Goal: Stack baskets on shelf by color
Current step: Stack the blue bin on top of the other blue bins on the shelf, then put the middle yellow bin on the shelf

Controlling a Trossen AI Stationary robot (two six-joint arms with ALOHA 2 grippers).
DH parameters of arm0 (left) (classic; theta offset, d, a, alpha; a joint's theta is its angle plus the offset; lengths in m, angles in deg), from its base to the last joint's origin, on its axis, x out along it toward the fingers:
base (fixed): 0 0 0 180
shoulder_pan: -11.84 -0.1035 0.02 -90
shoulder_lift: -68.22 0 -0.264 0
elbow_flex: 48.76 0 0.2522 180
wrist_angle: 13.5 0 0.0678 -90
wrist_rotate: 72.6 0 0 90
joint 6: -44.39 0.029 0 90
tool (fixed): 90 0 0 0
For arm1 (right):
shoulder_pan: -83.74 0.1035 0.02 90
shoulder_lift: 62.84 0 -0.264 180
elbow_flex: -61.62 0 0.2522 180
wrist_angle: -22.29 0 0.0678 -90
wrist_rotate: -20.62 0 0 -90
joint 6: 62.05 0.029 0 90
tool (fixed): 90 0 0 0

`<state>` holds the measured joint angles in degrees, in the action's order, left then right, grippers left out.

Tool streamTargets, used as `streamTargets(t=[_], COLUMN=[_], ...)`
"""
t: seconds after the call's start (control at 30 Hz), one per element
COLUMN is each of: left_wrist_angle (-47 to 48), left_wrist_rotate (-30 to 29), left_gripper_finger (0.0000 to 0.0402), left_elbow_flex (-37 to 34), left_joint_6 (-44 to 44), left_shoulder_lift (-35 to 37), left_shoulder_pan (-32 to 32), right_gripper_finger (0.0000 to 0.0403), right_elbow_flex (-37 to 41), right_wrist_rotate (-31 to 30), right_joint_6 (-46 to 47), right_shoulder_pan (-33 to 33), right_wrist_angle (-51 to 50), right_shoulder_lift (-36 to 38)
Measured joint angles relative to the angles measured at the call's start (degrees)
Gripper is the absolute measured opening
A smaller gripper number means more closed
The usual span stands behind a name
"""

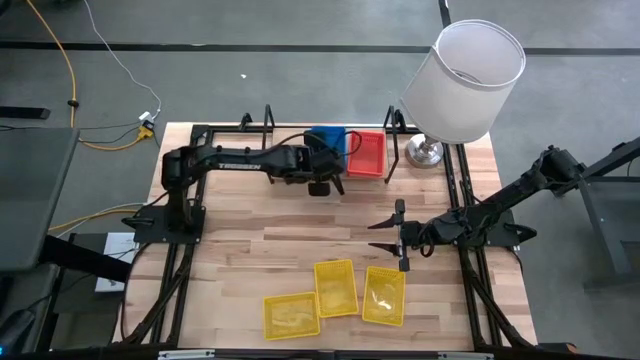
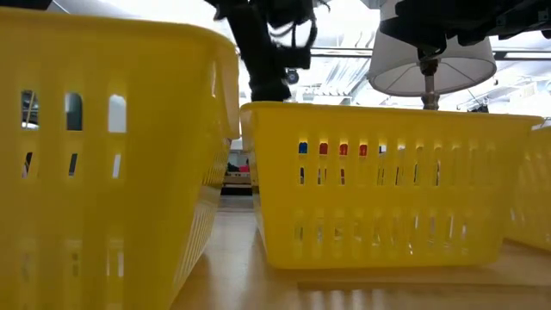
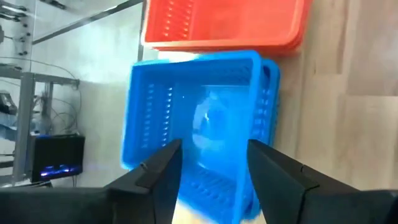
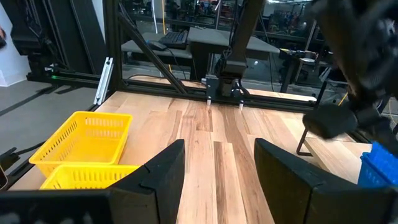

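On the shelf [image 1: 232,133] at the table's far side, blue baskets [image 1: 326,139] sit nested in a stack, with a stack of red baskets [image 1: 367,154] right beside them. My left gripper [image 1: 322,180] hovers open over the near end of the blue stack [image 3: 205,118], its fingers [image 3: 163,163] standing apart above it. Three yellow baskets [image 1: 336,288] lie on the tabletop near the front edge. My right gripper [image 1: 397,235] waits open above the table's right middle, holding nothing.
A white-shaded lamp [image 1: 466,78] stands at the far right corner beside the shelf's end loop [image 1: 396,120]. Black frame struts [image 1: 170,280] run along both table sides. Bare wood [image 1: 290,235] lies between the shelf and the yellow baskets [image 2: 387,181].
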<state>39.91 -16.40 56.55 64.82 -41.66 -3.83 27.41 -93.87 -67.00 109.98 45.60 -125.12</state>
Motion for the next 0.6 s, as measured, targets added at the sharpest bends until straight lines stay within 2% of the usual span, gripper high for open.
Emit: streamTargets(t=[0.2,0.33,0.43,0.6], left_wrist_angle=[8.73,4.75,-7.37,-35.58], left_wrist_rotate=[1.28,8.93,11.79,15.27], left_gripper_finger=[0.0172,0.0172,0.0172,0.0172], left_elbow_flex=[4.40,-0.03,-10.99,-38.20], left_joint_6=[-9.12,-15.89,-18.22,-19.52], left_shoulder_lift=[5.97,14.09,22.50,38.53], left_shoulder_pan=[2.88,5.48,8.13,15.11], right_gripper_finger=[0.0181,0.0181,0.0181,0.0181], right_elbow_flex=[0.02,0.02,0.02,0.03], right_wrist_rotate=[-0.06,-0.39,-0.83,-2.27], right_joint_6=[0.00,-0.03,-1.34,-2.89], right_shoulder_pan=[0.00,0.00,0.00,-0.62], right_wrist_angle=[0.51,0.45,0.47,0.73], right_shoulder_lift=[0.00,0.00,0.00,-0.02])
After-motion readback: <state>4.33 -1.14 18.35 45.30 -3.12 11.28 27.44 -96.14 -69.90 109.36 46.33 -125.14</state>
